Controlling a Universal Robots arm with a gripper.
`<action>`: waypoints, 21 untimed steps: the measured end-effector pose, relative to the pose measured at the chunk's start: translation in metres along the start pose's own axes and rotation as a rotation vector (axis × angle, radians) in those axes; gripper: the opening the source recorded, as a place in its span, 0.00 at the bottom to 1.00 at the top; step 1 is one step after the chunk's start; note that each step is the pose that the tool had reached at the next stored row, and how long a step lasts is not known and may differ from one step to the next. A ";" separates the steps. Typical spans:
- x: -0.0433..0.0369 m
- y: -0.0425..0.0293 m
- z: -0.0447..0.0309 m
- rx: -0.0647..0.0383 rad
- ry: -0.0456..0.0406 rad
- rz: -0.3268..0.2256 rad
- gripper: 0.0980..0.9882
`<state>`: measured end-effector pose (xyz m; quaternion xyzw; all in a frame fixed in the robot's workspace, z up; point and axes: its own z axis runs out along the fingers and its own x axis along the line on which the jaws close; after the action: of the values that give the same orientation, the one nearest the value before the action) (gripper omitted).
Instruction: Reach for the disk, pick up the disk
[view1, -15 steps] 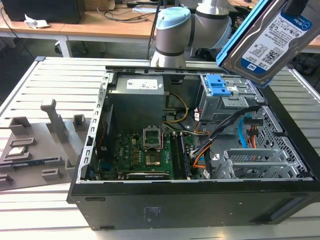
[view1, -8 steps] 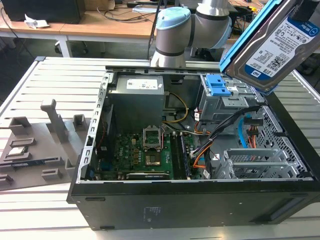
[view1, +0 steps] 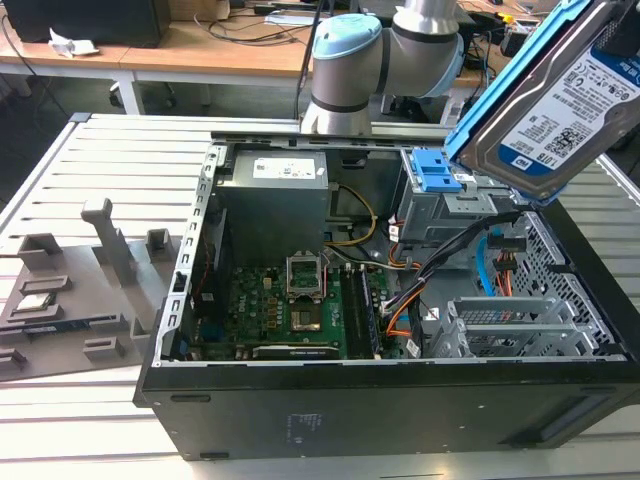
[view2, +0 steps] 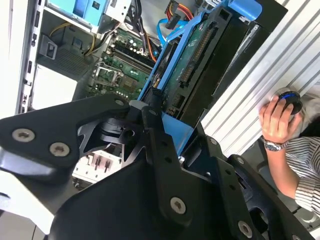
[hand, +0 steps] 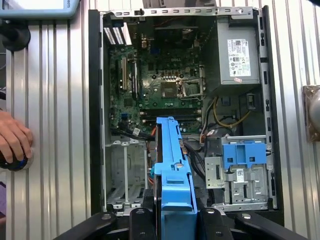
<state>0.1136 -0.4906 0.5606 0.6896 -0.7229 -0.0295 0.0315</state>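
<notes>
The disk (view1: 560, 100) is a silver-grey drive with a white-and-blue barcode label in a bright blue bracket. In the exterior view it hangs tilted in the air above the open computer case (view1: 380, 400), at that view's upper right. In the first wrist view my gripper (hand: 175, 220) is shut on the disk (hand: 172, 165), with black fingers (hand: 141, 220) on either side of the blue bracket. The second wrist view shows the gripper (view2: 172, 132) clamped on the disk's (view2: 200, 55) edge, its circuit-board side facing the camera.
Inside the case are the motherboard (view1: 290, 310), the power supply (view1: 275, 185), loose cables and the grey drive cage with blue latches (view1: 437, 170). A grey fixture plate (view1: 70, 300) lies on the slatted table at the exterior view's left. A person's hand (hand: 12, 142) rests on a mouse beside the case.
</notes>
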 end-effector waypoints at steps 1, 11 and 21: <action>0.0025 -0.0001 0.0000 0.000 0.0000 0.000 0.30; 0.0214 -0.0010 0.0001 0.000 -0.0001 0.000 0.30; 0.0421 -0.0020 0.0001 0.000 -0.0001 0.000 0.30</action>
<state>0.1136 -0.5327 0.5605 0.6894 -0.7231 -0.0295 0.0315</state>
